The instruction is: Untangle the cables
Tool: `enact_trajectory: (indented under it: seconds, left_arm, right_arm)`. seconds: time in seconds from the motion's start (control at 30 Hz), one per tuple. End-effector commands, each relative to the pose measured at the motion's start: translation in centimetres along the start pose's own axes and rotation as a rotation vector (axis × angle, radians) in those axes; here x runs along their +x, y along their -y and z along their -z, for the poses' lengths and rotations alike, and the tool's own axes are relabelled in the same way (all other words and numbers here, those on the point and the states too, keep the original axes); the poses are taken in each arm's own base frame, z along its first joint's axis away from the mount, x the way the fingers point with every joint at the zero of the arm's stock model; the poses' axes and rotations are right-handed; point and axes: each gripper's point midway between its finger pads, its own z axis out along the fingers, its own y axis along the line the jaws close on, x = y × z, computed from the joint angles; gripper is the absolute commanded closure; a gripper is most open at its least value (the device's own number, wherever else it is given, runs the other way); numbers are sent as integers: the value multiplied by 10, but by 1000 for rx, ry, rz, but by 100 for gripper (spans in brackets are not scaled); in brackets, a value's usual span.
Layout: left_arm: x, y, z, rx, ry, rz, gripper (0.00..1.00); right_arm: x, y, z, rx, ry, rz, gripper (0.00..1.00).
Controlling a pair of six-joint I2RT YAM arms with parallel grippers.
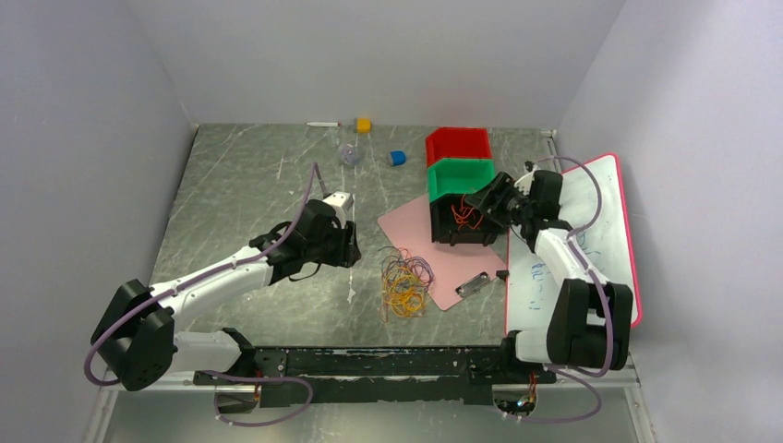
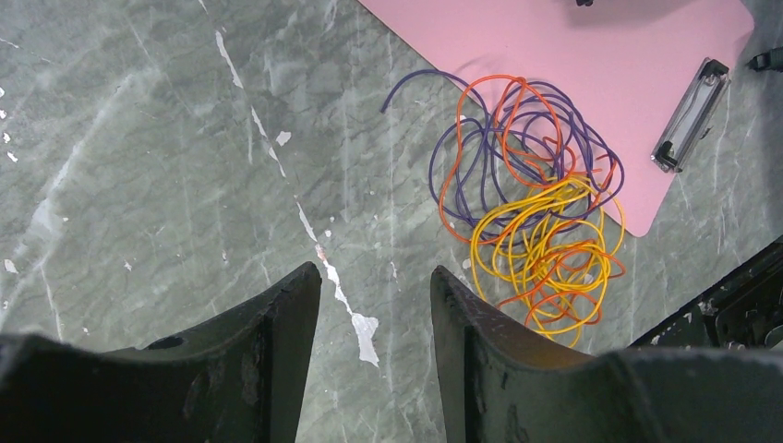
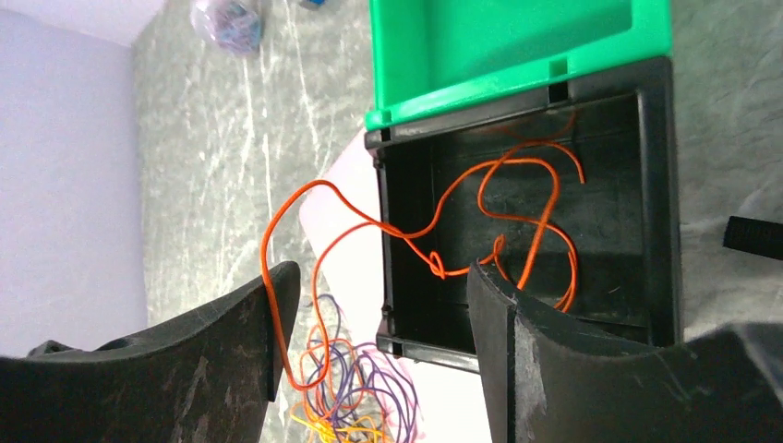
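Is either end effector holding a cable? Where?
Neither: left end effector open above the table; right end effector open, orange cable loose, partly in the black bin.

The counter [image 1: 249, 185] is grey-green marble, veined and chipped with white. The cables [image 2: 531, 203] mix orange, yellow and dark purple in 1 tangle. 1 orange cable [image 3: 438, 266] shows bright against the black bin [image 3: 660, 185]. The other 2 bins are a green bin [image 3: 397, 55] and a red bin [image 1: 458, 144]. The clipboard [image 2: 554, 46] is pink with a silver clip [image 2: 688, 115]. The whiteboard [image 1: 600, 212] is white, red-rimmed, with faint blue scribbles. There is a yellow block [image 1: 364, 125] and a blue piece [image 1: 397, 158]. The left arm [image 1: 217, 277] and right arm [image 1: 563, 254] are white with black joints and lilac hoses [image 1: 305, 198]. The left end effector [image 2: 374, 277] and right end effector [image 3: 379, 277] are scuffed black.
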Motion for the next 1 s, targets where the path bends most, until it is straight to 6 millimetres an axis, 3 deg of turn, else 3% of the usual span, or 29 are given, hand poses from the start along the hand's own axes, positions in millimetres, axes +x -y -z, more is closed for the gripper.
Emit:
enact_trajectory:
  seconds: [0.0, 0.17, 0.33, 0.5, 0.63, 0.77, 0.97]
  left_arm:
    - [3, 3, -2, 27, -8, 9, 48]
    - [3, 3, -2, 29, -11, 12, 48]
    - [4, 4, -2, 32, -11, 11, 47]
    - [4, 5, -3, 39, -15, 11, 47]
    - [3, 7, -4, 43, -18, 8, 48]
    - [2, 8, -6, 47, -21, 5, 48]
    - [4, 10, -9, 64, -29, 10, 48]
  right_arm:
    - [-23, -15, 15, -83, 103, -2, 30]
    - [-23, -25, 21, -175, 123, -29, 41]
    - [-23, -31, 23, -242, 131, -56, 32]
    - [-34, -7, 25, -69, 176, -34, 33]
    - [-41, 16, 32, 109, 168, 5, 48]
    - [-37, 6, 30, 75, 105, 63, 55]
    - [-13, -16, 18, 21, 8, 132, 54]
